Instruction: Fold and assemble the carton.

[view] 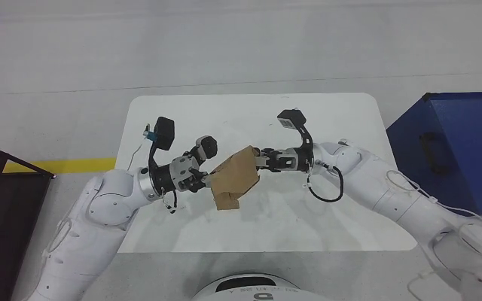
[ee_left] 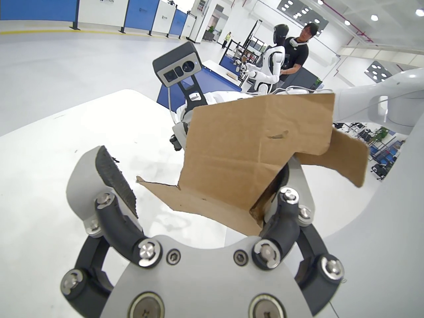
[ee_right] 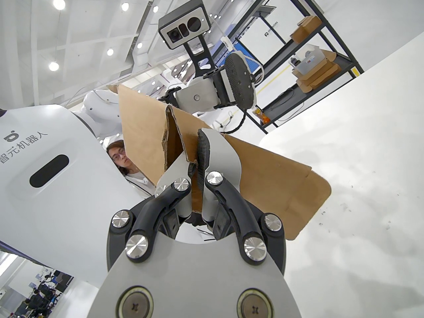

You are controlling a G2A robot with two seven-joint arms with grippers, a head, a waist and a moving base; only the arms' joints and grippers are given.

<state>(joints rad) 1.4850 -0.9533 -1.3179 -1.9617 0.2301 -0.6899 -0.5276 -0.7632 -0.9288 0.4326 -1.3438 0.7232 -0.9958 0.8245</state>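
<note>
- The right arm's jaws are pressed together on an edge of the carton (ee_right: 265, 180), pinching the cardboard.
- The left arm's jaws stand spread: one pad (ee_left: 116, 180) is bare and apart from the cardboard, and the other finger (ee_left: 293, 196) touches a folded corner.
- The carton, partly folded with loose flaps, hangs between both arms above the middle of the white table (view: 316, 120).

White arms (view: 105, 199), grey claws (ee_left: 198, 173) (silver screws (ee_left: 148, 250), black cable (view: 329, 194))

The carton (ee_left: 251, 140) covers one fingertip of the left gripper (ee_left: 195, 170). At three o'clock of the table (view: 346, 113), a blue container (view: 444, 143) is cut off at the edge.
</note>
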